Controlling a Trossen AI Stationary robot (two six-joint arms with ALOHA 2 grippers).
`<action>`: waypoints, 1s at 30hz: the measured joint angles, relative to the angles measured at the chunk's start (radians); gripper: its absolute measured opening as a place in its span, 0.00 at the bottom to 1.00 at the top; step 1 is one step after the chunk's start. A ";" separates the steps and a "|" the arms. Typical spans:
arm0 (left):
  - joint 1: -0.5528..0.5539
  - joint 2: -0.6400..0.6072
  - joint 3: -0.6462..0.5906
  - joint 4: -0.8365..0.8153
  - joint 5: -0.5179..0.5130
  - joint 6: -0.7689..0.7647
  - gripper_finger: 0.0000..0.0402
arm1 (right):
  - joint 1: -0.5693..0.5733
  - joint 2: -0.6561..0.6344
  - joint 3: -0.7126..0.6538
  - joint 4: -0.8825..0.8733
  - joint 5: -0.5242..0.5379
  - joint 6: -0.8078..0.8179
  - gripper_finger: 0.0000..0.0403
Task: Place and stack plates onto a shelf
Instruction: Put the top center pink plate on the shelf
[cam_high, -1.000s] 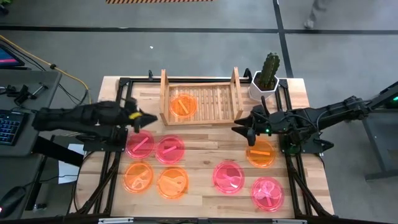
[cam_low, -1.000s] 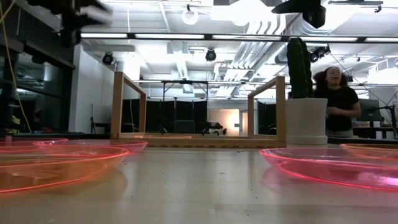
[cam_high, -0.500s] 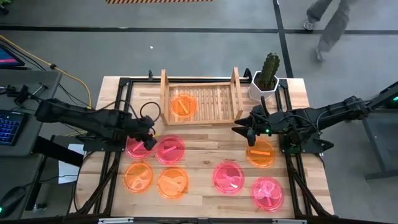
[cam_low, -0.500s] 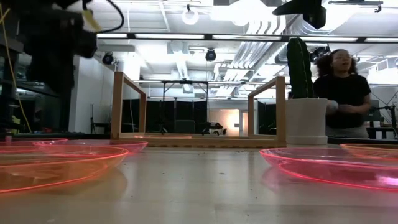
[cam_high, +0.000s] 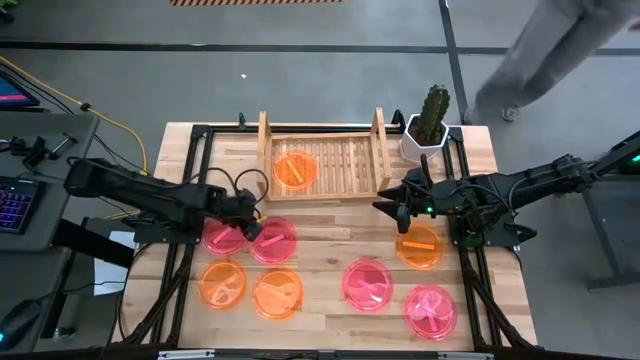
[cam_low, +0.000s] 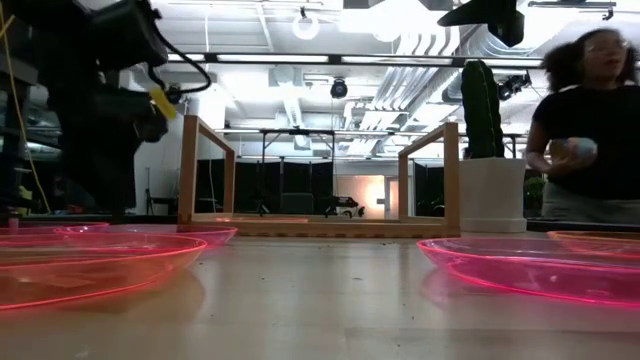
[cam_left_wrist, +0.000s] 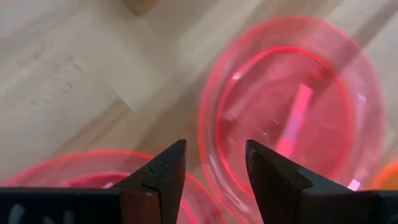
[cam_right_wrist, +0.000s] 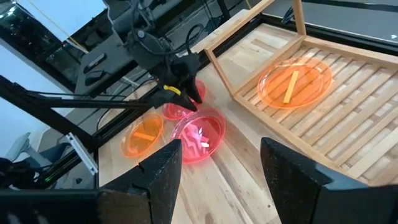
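Observation:
The light-wood shelf (cam_high: 322, 165) stands at the table's far edge with one orange plate (cam_high: 294, 170) lying on its slats. The other plates lie flat on the table: two pink (cam_high: 272, 241) (cam_high: 222, 236) and two orange (cam_high: 222, 283) (cam_high: 278, 293) on the left, two pink (cam_high: 367, 283) (cam_high: 430, 309) and one orange (cam_high: 420, 246) on the right. My left gripper (cam_high: 252, 219) (cam_left_wrist: 214, 171) is open just above the gap between the two left pink plates. Its fingers stand to either side of the rim (cam_left_wrist: 208, 134) of the right-hand one (cam_left_wrist: 292, 112). My right gripper (cam_high: 388, 210) (cam_right_wrist: 227, 177) waits open beside the shelf's right board.
A white pot with a cactus (cam_high: 430, 125) stands at the far right corner, right of the shelf. Black frame rails (cam_high: 180, 262) run along the table's left and right sides. A person (cam_low: 590, 120) passes behind the table. Bare wood lies between the two groups of plates.
My left gripper has swung from near the shelf's left board toward the table's near edge and to the right, coming down over the two left pink plates. The right arm has kept still. No plate has moved. A person has walked past beyond the far edge.

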 joint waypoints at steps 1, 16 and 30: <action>0.002 0.013 0.000 0.009 -0.015 0.017 0.39 | 0.000 0.000 0.000 0.000 0.002 0.000 0.50; 0.038 0.188 0.005 0.099 0.020 0.098 0.39 | 0.000 0.000 0.000 0.000 0.013 0.000 0.50; 0.037 0.170 0.000 0.125 0.034 0.108 0.05 | 0.000 0.000 0.000 -0.009 0.032 -0.009 0.50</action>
